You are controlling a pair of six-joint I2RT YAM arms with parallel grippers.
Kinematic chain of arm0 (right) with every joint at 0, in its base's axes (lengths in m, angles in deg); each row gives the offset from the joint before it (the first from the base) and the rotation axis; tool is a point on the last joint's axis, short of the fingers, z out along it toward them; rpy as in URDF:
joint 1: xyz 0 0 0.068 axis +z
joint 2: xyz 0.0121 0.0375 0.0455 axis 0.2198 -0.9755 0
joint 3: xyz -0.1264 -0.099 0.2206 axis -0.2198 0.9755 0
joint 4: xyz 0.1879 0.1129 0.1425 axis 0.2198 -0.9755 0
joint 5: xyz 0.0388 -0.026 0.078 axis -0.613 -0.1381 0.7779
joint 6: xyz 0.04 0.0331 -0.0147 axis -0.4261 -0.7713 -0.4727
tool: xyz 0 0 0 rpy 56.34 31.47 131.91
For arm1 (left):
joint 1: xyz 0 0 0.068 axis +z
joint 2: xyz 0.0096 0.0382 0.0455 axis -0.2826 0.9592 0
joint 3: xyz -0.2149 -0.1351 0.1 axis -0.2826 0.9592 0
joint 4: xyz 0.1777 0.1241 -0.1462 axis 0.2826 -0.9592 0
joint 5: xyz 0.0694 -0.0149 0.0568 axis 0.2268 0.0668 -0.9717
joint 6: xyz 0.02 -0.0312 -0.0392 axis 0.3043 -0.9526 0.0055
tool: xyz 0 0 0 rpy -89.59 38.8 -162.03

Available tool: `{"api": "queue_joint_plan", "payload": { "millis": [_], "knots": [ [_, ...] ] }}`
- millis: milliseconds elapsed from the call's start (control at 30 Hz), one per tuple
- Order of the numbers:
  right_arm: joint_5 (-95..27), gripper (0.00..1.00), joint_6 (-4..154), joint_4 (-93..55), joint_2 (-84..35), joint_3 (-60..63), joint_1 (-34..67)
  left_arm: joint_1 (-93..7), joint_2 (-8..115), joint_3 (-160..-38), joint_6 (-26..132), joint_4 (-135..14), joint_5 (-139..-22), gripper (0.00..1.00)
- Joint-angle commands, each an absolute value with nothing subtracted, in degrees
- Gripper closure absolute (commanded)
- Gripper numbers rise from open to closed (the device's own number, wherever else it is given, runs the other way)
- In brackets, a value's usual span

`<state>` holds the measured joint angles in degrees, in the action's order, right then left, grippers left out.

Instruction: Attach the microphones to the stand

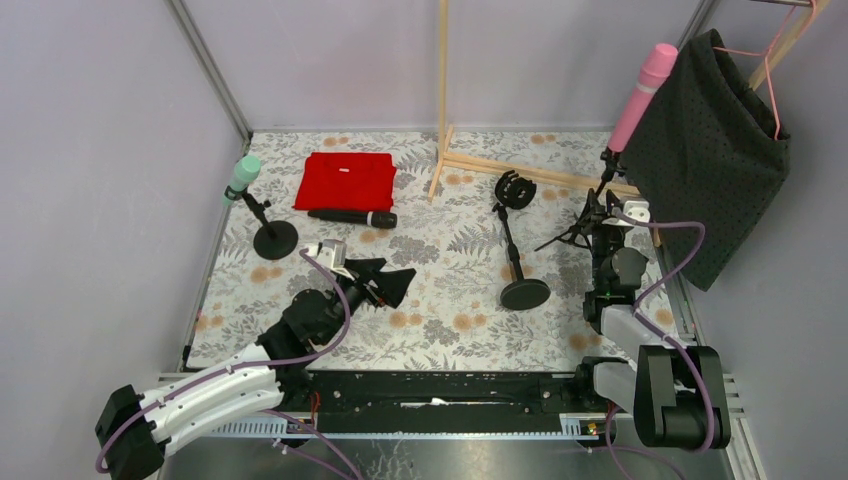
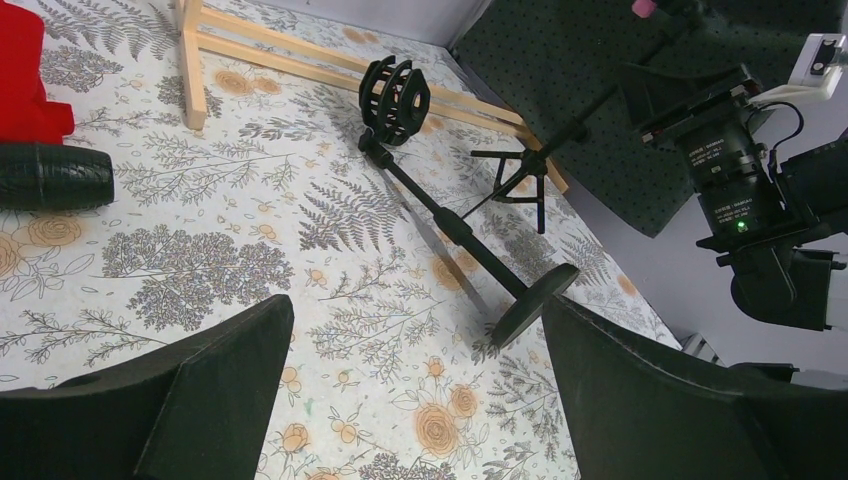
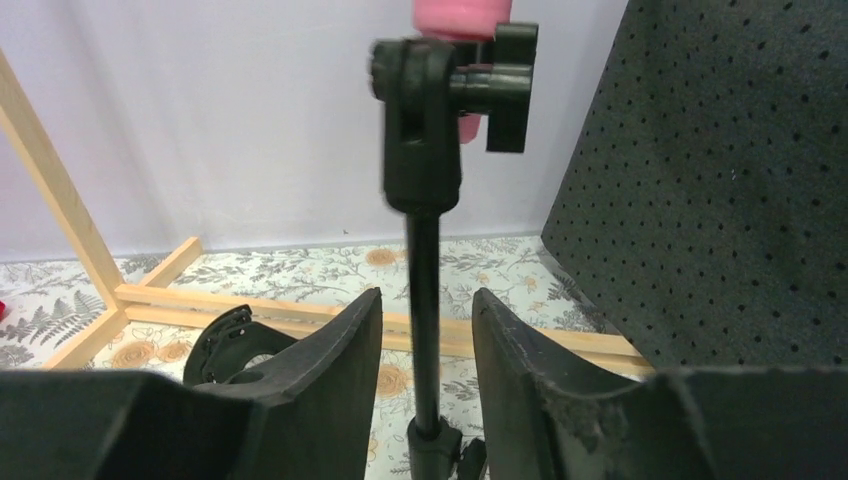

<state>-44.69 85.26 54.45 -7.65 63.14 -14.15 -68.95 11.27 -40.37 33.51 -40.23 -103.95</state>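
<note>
The mint green microphone [image 1: 243, 177] sits in a small round-based stand [image 1: 275, 240] at the left. The pink microphone [image 1: 645, 90] sits in a tripod stand [image 1: 590, 225] at the right; its bottom end shows in the right wrist view [image 3: 455, 12]. The black microphone [image 1: 352, 217] lies flat on the mat beside a red cloth; its end shows in the left wrist view [image 2: 50, 177]. An empty stand [image 1: 515, 250] has a clip [image 2: 395, 97] and a round base [image 2: 530, 305]. My left gripper [image 1: 392, 278] [image 2: 415, 310] is open and empty. My right gripper [image 1: 597, 222] [image 3: 427, 300] is open, with the tripod's pole [image 3: 424, 250] between its fingers and a gap on each side.
A folded red cloth [image 1: 345, 180] lies at the back left. A wooden rack [image 1: 445, 100] with a base rail stands at the back. A dark dotted cloth [image 1: 710, 150] hangs on a hanger at the right. Walls close in the floral mat [image 1: 440, 330].
</note>
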Motion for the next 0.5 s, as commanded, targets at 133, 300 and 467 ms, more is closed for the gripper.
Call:
{"api": "queue_joint_plan", "payload": {
  "millis": [133,300,467],
  "knots": [
    [-42.9,0.47,84.2,56.7,-3.8,63.2,-14.4,-68.6,10.6,-40.3,33.1,-38.3,-103.6,0.01],
    [-41.4,0.39,83.0,55.4,-1.8,63.6,-14.4,-68.7,9.9,-40.5,33.1,-39.7,-104.1,0.01],
    [-39.6,0.32,82.0,53.3,1.0,64.3,-14.3,-68.7,10.3,-41.1,32.5,-41.9,-104.7,0.01]
  ]
}}
